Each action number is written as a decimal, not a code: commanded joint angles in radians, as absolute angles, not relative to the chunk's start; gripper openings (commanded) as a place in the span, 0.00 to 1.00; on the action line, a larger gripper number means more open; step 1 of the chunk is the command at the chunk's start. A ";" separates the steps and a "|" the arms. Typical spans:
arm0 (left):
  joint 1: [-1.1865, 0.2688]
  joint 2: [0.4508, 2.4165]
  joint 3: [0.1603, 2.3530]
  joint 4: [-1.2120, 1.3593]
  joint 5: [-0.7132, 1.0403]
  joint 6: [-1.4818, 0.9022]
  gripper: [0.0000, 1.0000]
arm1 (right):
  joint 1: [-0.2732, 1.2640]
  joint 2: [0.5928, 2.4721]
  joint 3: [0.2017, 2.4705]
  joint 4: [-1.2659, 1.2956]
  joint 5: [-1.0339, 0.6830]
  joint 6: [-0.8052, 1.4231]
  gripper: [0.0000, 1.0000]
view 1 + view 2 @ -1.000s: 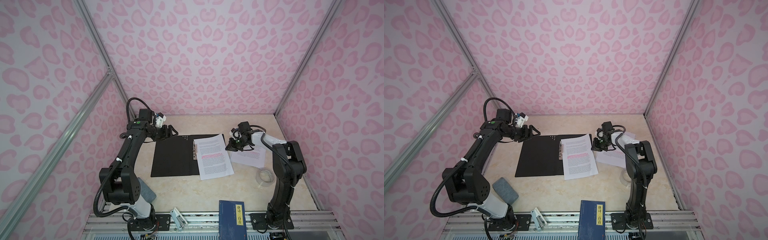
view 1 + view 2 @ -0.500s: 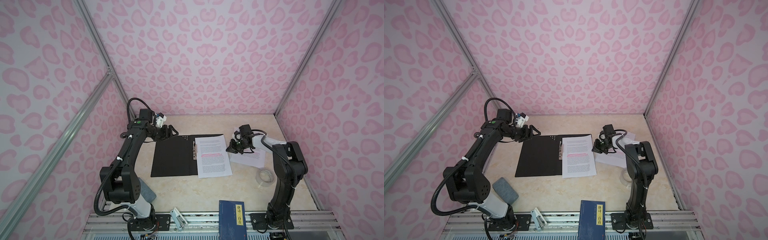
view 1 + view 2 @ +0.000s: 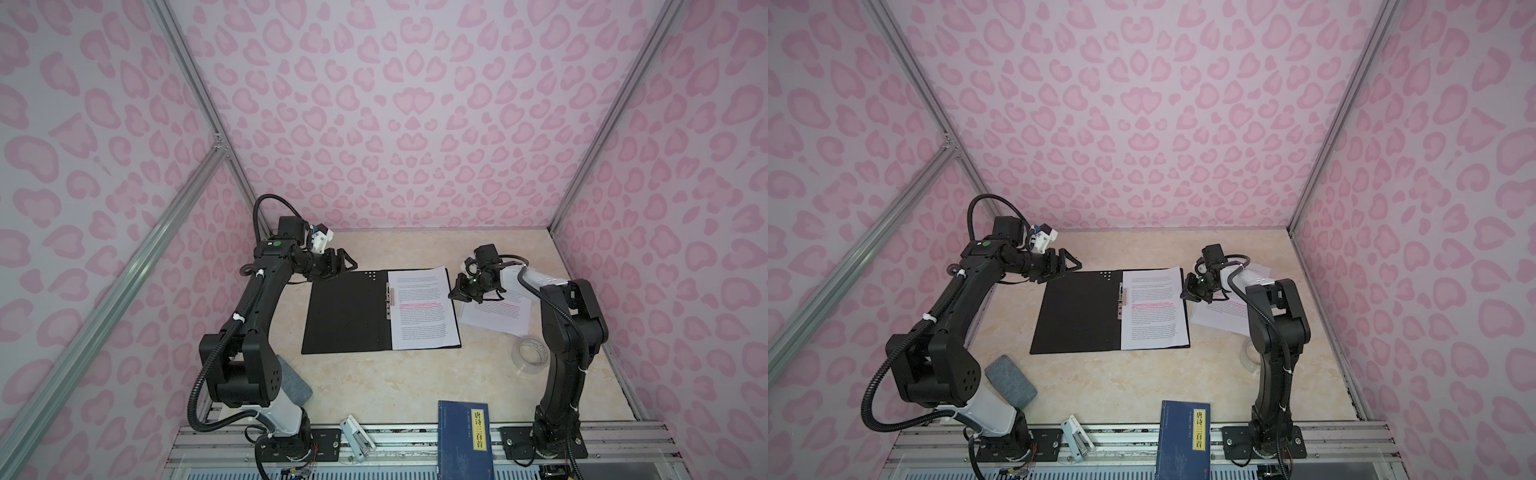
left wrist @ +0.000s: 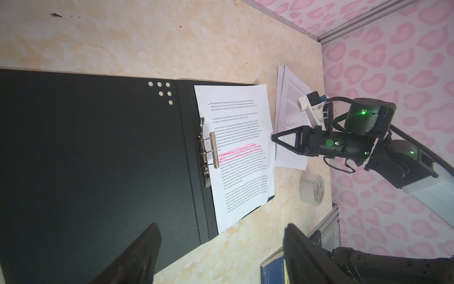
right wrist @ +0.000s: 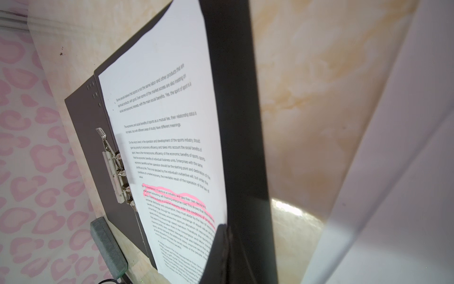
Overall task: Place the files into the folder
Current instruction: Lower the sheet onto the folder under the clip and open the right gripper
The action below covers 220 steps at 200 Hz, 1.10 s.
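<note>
Nearest to me, a dark blue book (image 3: 464,440) with a yellow title strip overhangs the near edge of the counter (image 3: 374,386). A small white device (image 3: 357,435) lies on the rail to its left. A grey pad (image 3: 1011,381) sits by the base of my left arm, and a roll of clear tape (image 3: 528,356) stands on the right side, close to my right arm.

In the middle of the counter the folder (image 3: 347,316) lies open and flat, black inside up. Its metal spine clip (image 4: 208,153) runs along the fold. One printed sheet (image 3: 422,309) with pink highlighted lines lies on the folder's right half, its left edge at the clip. The loose sheets (image 3: 496,313) lie askew on the counter just right of the folder, outside it.

My right end effector (image 3: 454,292) has its fingers pressed together. Its tip is low at the right edge of the printed sheet, between the folder and the loose sheets. I cannot tell whether it touches the paper.

Farthest back, my left end effector (image 3: 348,262) is spread and holds nothing. It hovers by the folder's far left corner.
</note>
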State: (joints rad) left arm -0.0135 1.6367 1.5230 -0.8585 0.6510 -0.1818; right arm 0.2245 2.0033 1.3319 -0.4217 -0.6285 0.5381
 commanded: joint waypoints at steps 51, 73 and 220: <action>-0.014 1.644 1.536 -0.856 0.673 -0.179 0.81 | 0.240 2.046 1.370 -0.515 -0.591 0.481 0.00; -0.014 1.645 1.536 -0.854 0.673 -0.178 0.81 | 0.242 2.048 1.376 -0.528 -0.575 0.471 0.05; -0.046 1.604 1.543 -0.866 0.590 -0.126 0.81 | 0.255 1.924 1.477 -0.724 -0.283 0.361 0.38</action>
